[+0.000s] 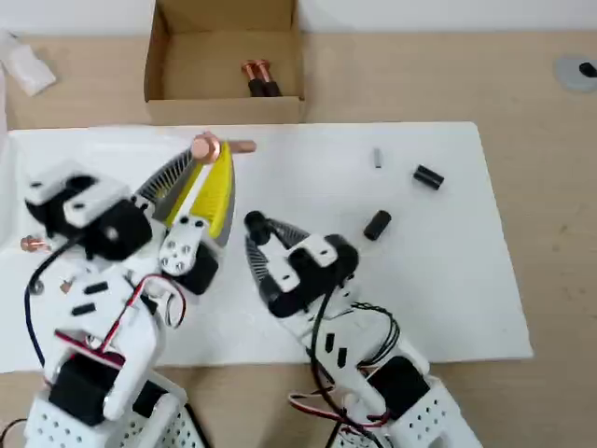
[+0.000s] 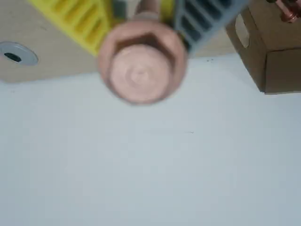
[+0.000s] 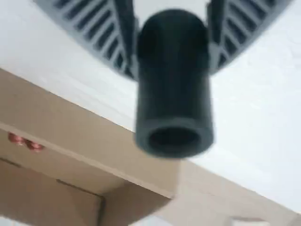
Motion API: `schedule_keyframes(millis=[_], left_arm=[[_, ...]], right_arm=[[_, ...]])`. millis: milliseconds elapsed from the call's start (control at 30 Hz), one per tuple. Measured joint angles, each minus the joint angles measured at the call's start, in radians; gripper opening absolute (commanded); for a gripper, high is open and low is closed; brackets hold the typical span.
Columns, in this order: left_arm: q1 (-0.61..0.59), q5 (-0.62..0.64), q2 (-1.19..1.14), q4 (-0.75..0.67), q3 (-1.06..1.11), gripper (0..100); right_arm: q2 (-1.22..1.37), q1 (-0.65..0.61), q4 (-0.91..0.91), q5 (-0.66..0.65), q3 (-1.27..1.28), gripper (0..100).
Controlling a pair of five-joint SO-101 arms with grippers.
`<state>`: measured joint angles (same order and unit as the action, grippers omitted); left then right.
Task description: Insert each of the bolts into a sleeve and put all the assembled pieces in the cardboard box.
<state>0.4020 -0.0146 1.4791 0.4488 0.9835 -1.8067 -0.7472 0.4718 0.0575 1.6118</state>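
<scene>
— Left gripper [image 1: 211,155]: what's it doing?
— Clamped on a copper bolt [image 1: 224,147], just in front of the cardboard box [image 1: 166,67].
— And the right gripper [image 1: 256,227]?
— Closed around a black sleeve [image 3: 174,80], over the white sheet [image 1: 438,299].

Robotics lab bench: 2 arms [image 1: 103,308] with bare wiring stand at a wooden desk's [image 1: 541,93] near edge, a cable grommet [image 1: 576,72] at its far corner.
</scene>
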Motion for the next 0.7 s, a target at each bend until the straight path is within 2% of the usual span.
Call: schedule_keyframes(millis=[267,533,700], left_arm=[[0.000,-0.003,0.091,0.005,0.068,0],[0.000,-0.110,0.055,0.236,-0.023,1],[0.000,-0.126,-0.037,0.358,-0.141,1]], right_arm=[[0.000,-0.002,-0.014,-0.034,0.009,0.9],[0.000,-0.002,-0.014,-0.049,0.023,0.9],[0.000,-0.002,-0.014,-0.049,0.023,0.9]])
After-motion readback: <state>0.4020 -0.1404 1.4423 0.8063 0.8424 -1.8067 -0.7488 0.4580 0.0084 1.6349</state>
